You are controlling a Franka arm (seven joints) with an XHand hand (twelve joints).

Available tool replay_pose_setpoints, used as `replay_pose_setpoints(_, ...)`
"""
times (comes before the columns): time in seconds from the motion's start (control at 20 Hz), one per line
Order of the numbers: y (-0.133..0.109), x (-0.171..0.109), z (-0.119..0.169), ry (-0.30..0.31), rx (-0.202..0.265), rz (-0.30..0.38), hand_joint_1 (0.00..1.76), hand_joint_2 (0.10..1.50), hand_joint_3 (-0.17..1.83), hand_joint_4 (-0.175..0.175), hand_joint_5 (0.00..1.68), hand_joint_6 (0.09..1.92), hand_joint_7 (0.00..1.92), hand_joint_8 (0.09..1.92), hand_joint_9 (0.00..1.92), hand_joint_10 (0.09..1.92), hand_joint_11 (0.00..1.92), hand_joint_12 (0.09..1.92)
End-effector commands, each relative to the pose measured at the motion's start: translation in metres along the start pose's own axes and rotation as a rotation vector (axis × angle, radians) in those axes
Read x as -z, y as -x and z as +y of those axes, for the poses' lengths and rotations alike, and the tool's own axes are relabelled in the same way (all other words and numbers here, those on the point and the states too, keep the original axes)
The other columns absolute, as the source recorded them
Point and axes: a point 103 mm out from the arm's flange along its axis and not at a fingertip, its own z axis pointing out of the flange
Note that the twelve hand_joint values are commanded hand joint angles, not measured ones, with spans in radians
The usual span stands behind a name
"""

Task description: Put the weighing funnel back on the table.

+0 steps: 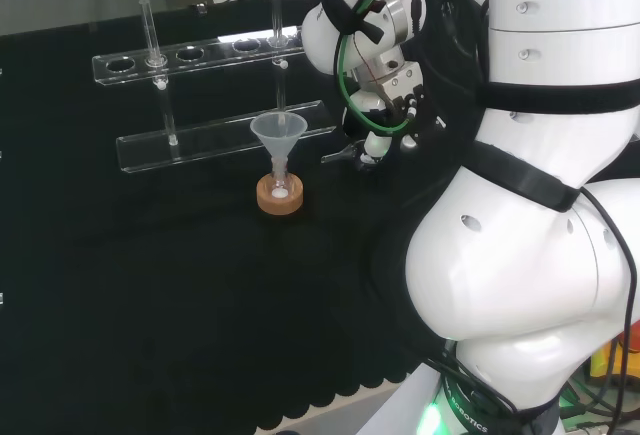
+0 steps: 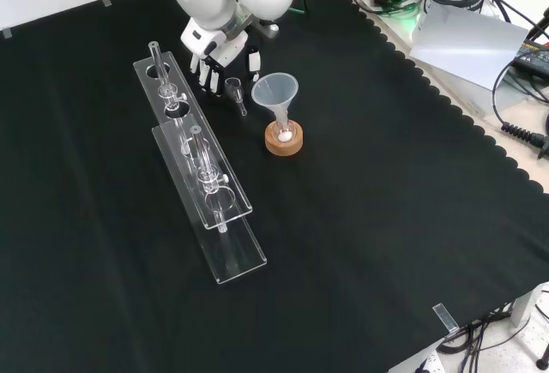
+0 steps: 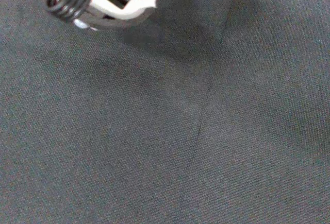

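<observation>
Black-and-white hand (image 2: 225,56) low over your black-cloth bench (image 2: 386,219) | small clear weighing funnel (image 2: 235,90) at the tips of the fingers (image 2: 206,69) | grasped or released: you cannot tell from these views.

**Weighing funnel (image 2: 235,90): small, clear, close under the hand (image 2: 221,57)**

Front view. Scoop-like clear cup with a short stem. The round mouth is toward the hand and the stem slants away, down and to the right. It lies just left of the funnel (image 2: 274,92), apart from it. Held or resting on the cloth (image 2: 360,244): cannot tell.
</observation>
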Motion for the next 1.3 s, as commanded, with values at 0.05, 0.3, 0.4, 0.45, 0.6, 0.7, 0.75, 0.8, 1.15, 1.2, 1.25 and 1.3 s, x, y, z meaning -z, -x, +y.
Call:
replay_pose_setpoints(0.05,-0.0021,-0.0069,0.0012,-0.002,0.0,0.004,1.07,0.72,0.7,0.175,1.1,0.99,0.67,0.67,1.02,0.41,0.7,1.13)
replay_pose_setpoints(0.3,-0.001,-0.0075,0.0021,0.0,0.001,0.008,1.07,0.72,0.7,0.175,1.1,0.99,0.67,0.67,1.02,0.41,0.7,1.13)
replay_pose_setpoints(0.4,-0.0004,-0.0075,0.0025,0.0,0.003,0.01,1.07,0.72,0.7,0.175,1.1,0.99,0.67,0.67,1.02,0.41,0.7,1.13)
replay_pose_setpoints(0.45,0.0001,-0.0076,0.0027,-0.001,0.006,0.01,1.07,0.72,0.7,0.175,1.1,0.99,0.67,0.67,1.02,0.41,0.7,1.13)
replay_pose_setpoints(0.6,0.0011,-0.0076,0.0032,-0.001,0.01,0.012,1.07,0.72,0.7,0.175,1.1,0.99,0.67,0.67,1.02,0.41,0.7,1.13)
replay_pose_setpoints(0.7,0.0014,-0.0077,0.0035,-0.001,0.012,0.013,1.07,0.72,0.7,0.175,1.1,0.99,0.67,0.67,1.02,0.41,0.7,1.13)
replay_pose_setpoints(0.75,0.0015,-0.0077,0.0036,-0.002,0.013,0.013,1.07,0.72,0.7,0.175,1.1,0.99,0.67,0.67,1.02,0.41,0.7,1.13)
replay_pose_setpoints(0.8,0.0016,-0.0078,0.0037,-0.003,0.013,0.014,1.07,0.72,0.69,0.175,1.1,0.99,0.67,0.67,1.02,0.41,0.7,1.13)
replay_pose_setpoints(1.15,0.0007,-0.0108,0.0047,-0.005,0.023,0.031,1.05,0.79,0.59,0.175,1.07,0.99,0.64,0.68,1.0,0.41,0.69,1.14)
replay_pose_setpoints(1.2,0.0008,-0.01,0.0043,-0.005,0.024,0.033,1.05,0.81,0.54,0.175,1.06,0.99,0.63,0.69,1.0,0.42,0.68,1.15)
replay_pose_setpoints(1.25,0.001,-0.0093,0.0039,-0.006,0.025,0.037,1.04,0.84,0.49,0.175,1.05,0.99,0.61,0.69,0.99,0.42,0.67,1.15)
replay_pose_setpoints(1.3,0.0009,-0.0083,0.0034,-0.005,0.026,0.037,1.03,0.88,0.42,0.175,1.03,0.99,0.59,0.7,0.97,0.43,0.67,1.16)
